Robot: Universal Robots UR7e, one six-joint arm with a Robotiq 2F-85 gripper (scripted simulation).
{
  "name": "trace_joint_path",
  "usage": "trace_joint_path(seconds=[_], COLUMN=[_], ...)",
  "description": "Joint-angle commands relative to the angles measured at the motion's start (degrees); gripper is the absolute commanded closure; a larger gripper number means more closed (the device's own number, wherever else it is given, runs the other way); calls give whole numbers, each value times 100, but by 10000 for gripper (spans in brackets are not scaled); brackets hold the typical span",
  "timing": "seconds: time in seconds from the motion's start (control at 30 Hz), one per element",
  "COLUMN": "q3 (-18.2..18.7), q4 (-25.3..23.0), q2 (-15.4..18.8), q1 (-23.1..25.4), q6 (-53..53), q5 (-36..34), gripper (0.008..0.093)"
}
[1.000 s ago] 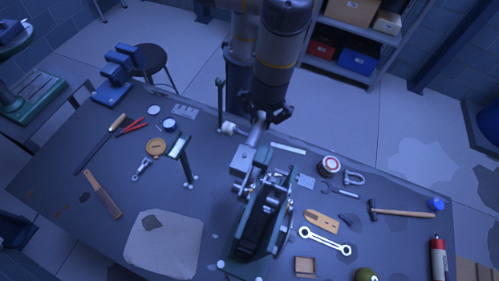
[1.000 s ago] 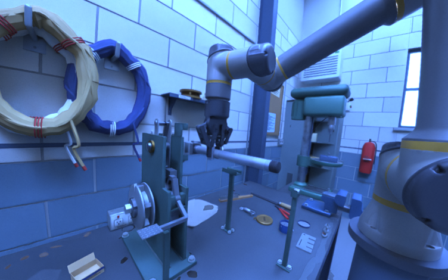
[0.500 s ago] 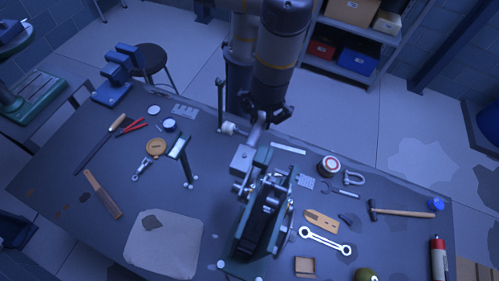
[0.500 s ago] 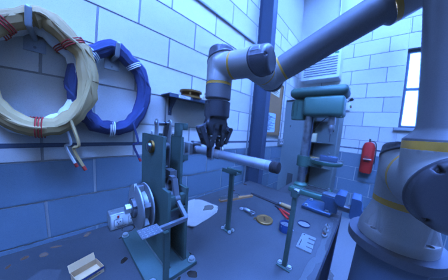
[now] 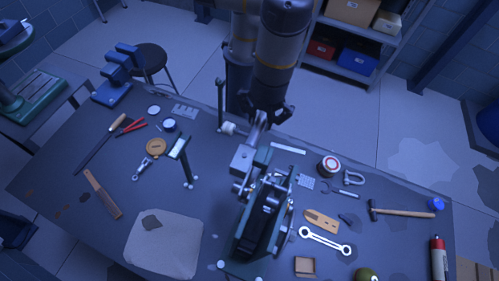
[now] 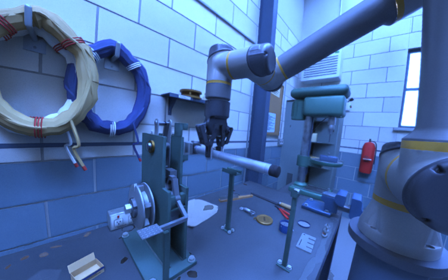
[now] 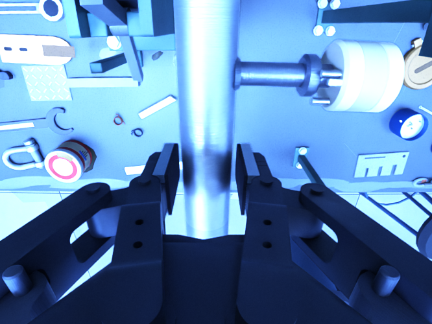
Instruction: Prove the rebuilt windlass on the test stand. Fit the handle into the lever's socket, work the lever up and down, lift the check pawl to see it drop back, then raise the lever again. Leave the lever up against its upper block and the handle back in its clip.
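The grey handle (image 6: pixel 238 160) sits with its inner end in the lever's socket (image 5: pixel 242 157) at the top of the green windlass stand (image 6: pixel 163 198), and slopes slightly down toward its dark outer tip. My gripper (image 7: pixel 206 174) straddles the handle (image 7: pixel 206 104) close to the socket, fingers open with a narrow gap on either side of the tube, holding nothing. The lever (image 6: pixel 185 147) stands high on the frame. The ratchet wheel (image 6: pixel 142 206) and the pawl (image 6: pixel 173 185) lie lower on the stand. Two green clip posts (image 6: pixel 229 198) (image 6: pixel 289 224) stand empty on the bench beneath the handle.
The robot's base column (image 6: pixel 403 204) fills the right of the bench. A white-headed crank (image 7: pixel 349 80), wrenches (image 5: pixel 325 239), a hammer (image 5: pixel 401 212), a file (image 5: pixel 102 198), a cloth (image 5: pixel 164 243) and a blue vise (image 5: pixel 116 74) lie around the stand. Rope coils (image 6: pixel 49 72) hang on the wall.
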Motion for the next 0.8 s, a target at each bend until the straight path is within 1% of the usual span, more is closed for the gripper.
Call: trace_joint_path(seconds=[0.0, 0.17, 0.2, 0.57, 0.77], q3=[-3, -3, -3, -7, -74], q4=[-3, -2, -2, 3, 114], q2=[-4, -4, -4, -7, -56], q1=[0, 0, 0, 0, 0], q6=[0, 0, 0, 0, 0], q5=[0, 0, 0, 0, 0], gripper=[589, 489, 484, 484, 484])
